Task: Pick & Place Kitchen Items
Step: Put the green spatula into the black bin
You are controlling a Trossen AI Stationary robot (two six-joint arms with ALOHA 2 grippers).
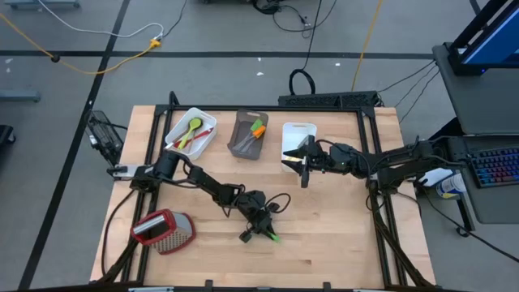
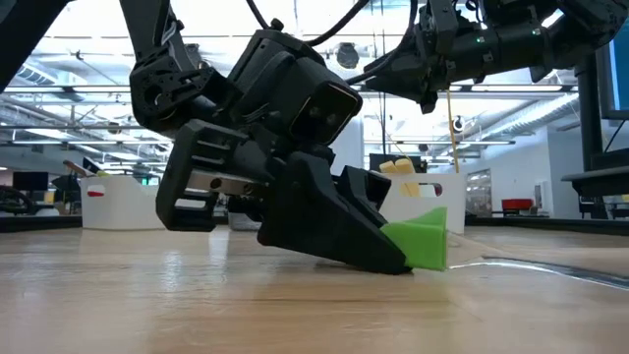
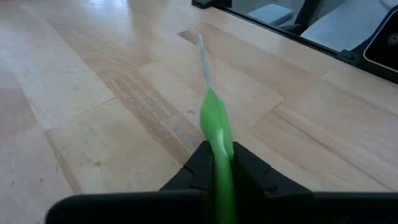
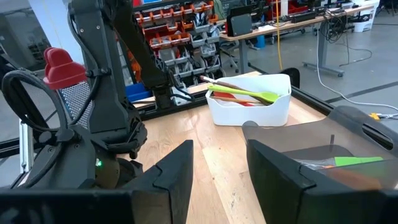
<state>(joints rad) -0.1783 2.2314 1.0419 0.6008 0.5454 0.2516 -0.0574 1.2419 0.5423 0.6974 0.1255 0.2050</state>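
My left gripper [image 1: 258, 229] is low over the middle of the table, shut on a green spatula [image 3: 216, 124]. The spatula's thin pale handle [image 3: 202, 53] runs away from the fingers. The low view shows the gripper [image 2: 393, 258] slanting down to the wood, with the green blade [image 2: 425, 238] sticking out past the fingertips. My right gripper [image 1: 302, 166] is open and empty, raised over the right white tub [image 1: 298, 130]; its fingers [image 4: 177, 168] stand apart. My left gripper pinches the spatula's green blade [image 3: 221, 163] between its two fingers. The fingers come slanting down from the table's far left and lie along the spatula. The blade end [image 2: 428, 258] is down at the table top, and the thin handle [image 2: 511, 264] lies low along the wood.
A white tub [image 1: 193, 134] holds green and red spoons, and it also shows in the right wrist view [image 4: 249, 102]. A dark tub [image 1: 250, 134] holds orange and green utensils. The red-topped grater [image 1: 164, 229] lies at the near left. Bare wood lies to the near right.
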